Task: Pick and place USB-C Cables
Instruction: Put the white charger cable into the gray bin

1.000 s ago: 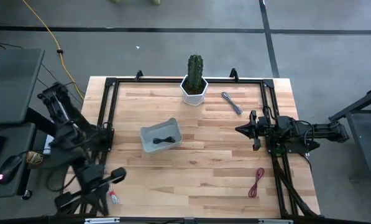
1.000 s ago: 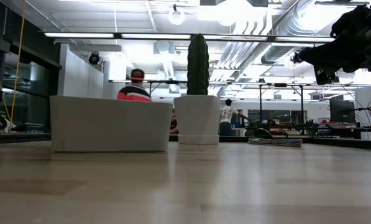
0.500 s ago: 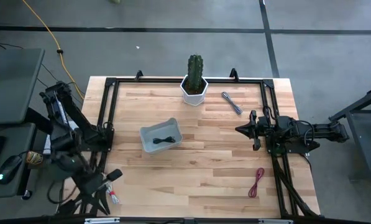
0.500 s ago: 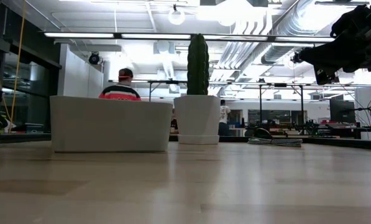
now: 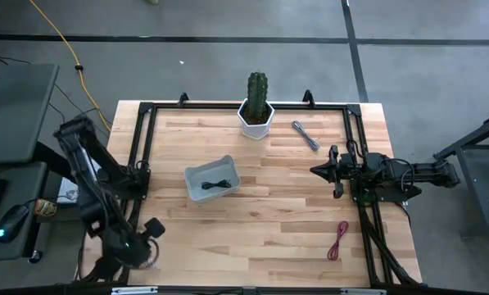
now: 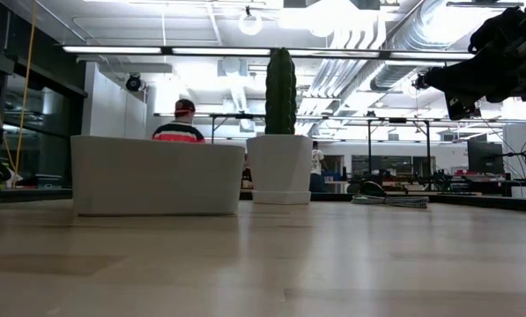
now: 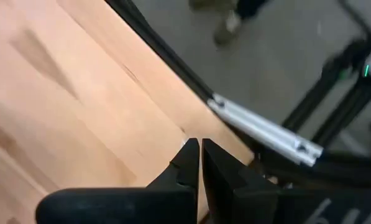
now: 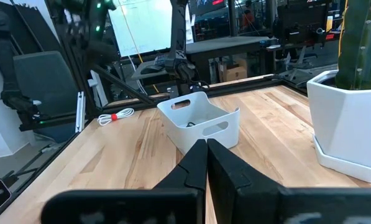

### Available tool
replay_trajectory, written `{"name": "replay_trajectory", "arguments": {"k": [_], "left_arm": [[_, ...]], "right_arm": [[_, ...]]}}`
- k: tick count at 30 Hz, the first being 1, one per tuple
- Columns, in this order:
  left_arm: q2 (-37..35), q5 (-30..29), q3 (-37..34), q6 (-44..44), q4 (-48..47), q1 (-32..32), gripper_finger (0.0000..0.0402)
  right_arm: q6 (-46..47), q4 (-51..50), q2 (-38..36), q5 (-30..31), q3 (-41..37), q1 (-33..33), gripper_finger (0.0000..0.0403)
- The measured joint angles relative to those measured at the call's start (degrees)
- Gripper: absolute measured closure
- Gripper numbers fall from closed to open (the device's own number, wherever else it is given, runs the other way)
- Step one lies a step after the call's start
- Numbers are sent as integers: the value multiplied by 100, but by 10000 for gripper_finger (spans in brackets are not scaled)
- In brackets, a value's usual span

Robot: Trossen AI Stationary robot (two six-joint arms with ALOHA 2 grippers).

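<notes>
Fingers pressed together, the left gripper (image 5: 150,228) hovers over the worktop's front-left corner above the white-and-red cable (image 8: 115,116); the right gripper (image 5: 316,170), likewise closed and empty, waits by the right edge. A black cable (image 5: 219,184) lies in the white bin (image 5: 194,191), a grey cable (image 5: 305,134) near the back edge, a dark red cable (image 5: 338,239) front-right.

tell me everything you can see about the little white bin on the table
The white bin is a small rectangular tub, plastic-looking, with rounded corners and slot handle cutouts in its walls, seen in the right wrist view. It stands upright and open-topped, slightly skewed, left of the table's middle, in front of the cactus pot. A black cable lies coiled inside. No gripper touches it.
</notes>
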Motion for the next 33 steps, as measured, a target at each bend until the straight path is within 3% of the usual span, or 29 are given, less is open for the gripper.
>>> {"name": "replay_trajectory", "arguments": {"k": [8,16,22,33], "left_arm": [[973,224,0,221,-54,-84,401],[1687,118,0,-708,-74,-84,401],[2207,550,0,-914,-154,-168,401],[2486,525,0,-918,-314,-346,401]], "right_arm": [[0,0,2,0,-1,-1,402],[0,0,0,-1,-1,1,402],[0,0,2,1,-2,1,402],[0,0,2,1,-2,-1,402]]}}
